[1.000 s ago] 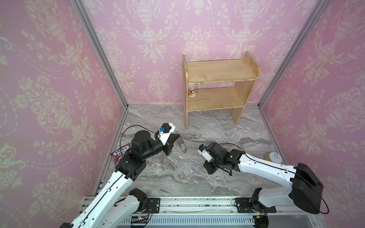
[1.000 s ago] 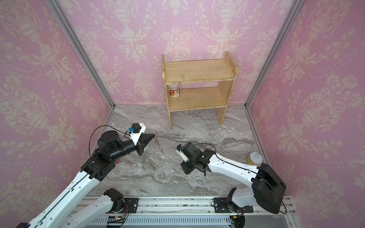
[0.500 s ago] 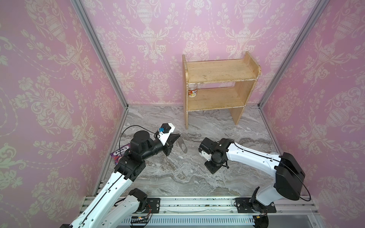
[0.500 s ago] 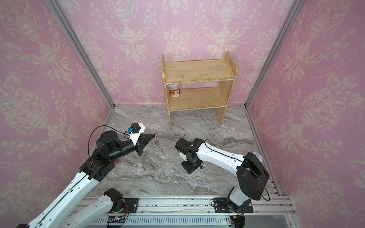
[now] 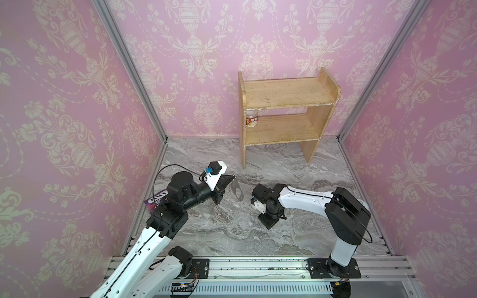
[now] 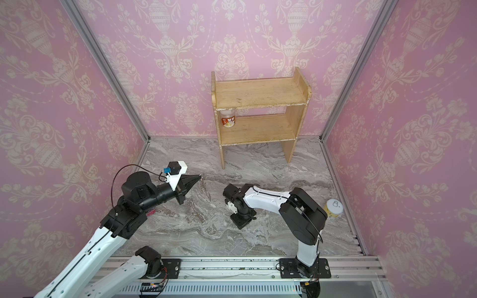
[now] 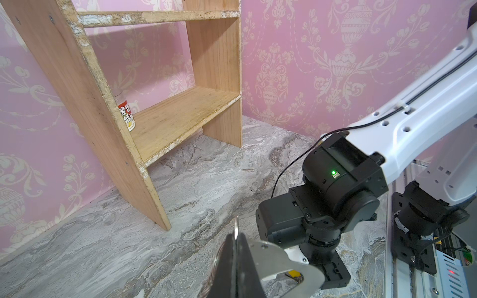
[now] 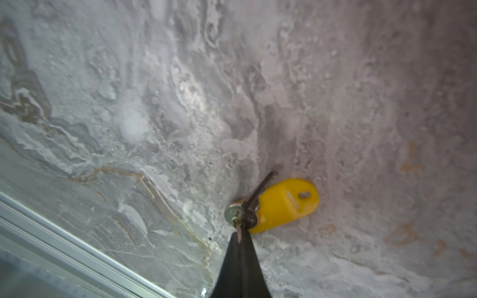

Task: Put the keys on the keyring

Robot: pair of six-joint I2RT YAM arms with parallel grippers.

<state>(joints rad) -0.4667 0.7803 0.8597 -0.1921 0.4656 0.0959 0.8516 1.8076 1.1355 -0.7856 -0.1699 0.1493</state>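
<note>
Right wrist: right end effector (image 8: 239,236) pinches keys (image 8: 280,206), hidden in top views.

Wooden shelf (image 5: 286,93) at back, labelled jar (image 5: 251,121) on its lower board, purple packet (image 5: 156,200), pale can (image 6: 333,208)

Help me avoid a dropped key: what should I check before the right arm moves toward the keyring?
1. Right gripper grip: ok, jaws shut on metal at the key end of the keys.
2. Keys off the table: not ok, the yellow tag appears to lie on the marble.
3. Left gripper grip: ok, jaws shut on the keyring, held above the table.
4. A ring presented toward the right gripper: cannot tell, the jaws hide most of the rings.
5. Space between the grippers: ok, only bare table shows there in both top views.
</note>
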